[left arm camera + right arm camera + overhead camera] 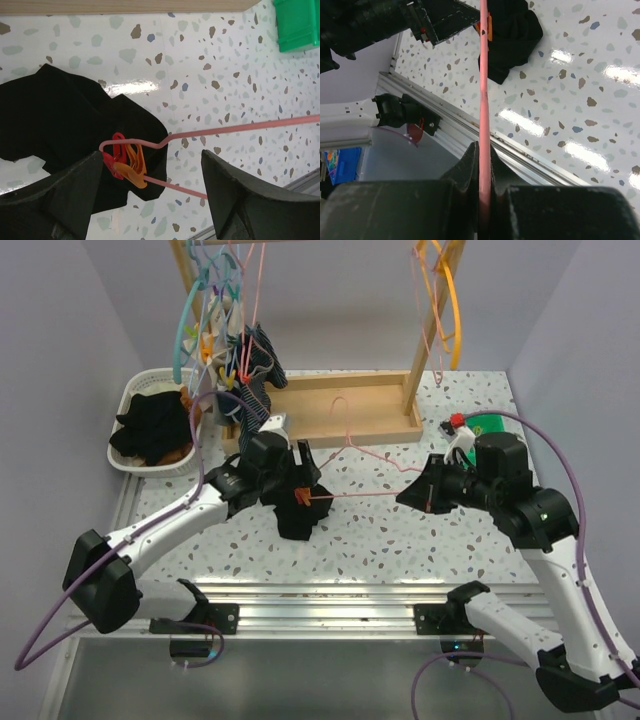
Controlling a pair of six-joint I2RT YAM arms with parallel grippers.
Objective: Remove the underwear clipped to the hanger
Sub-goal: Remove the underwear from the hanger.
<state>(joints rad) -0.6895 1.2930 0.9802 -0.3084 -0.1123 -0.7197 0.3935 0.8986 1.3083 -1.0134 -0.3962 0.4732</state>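
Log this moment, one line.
right gripper: shut on hanger | left gripper: open around clips | underwear: clipped on, not yet released

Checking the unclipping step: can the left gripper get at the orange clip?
Probably yes: the left gripper stands open with the orange clip between its fingers, nothing blocking it, while the right gripper pins the hanger.

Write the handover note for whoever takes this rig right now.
Right gripper: shut on the pink hanger.
Left gripper: open, jaws either side of the red and orange clips.
Underwear: black, clipped at the hanger's end, sagging onto the table.
Done: black garments lie in the basket, probably ones already removed.
Left: release the clips and free this piece.
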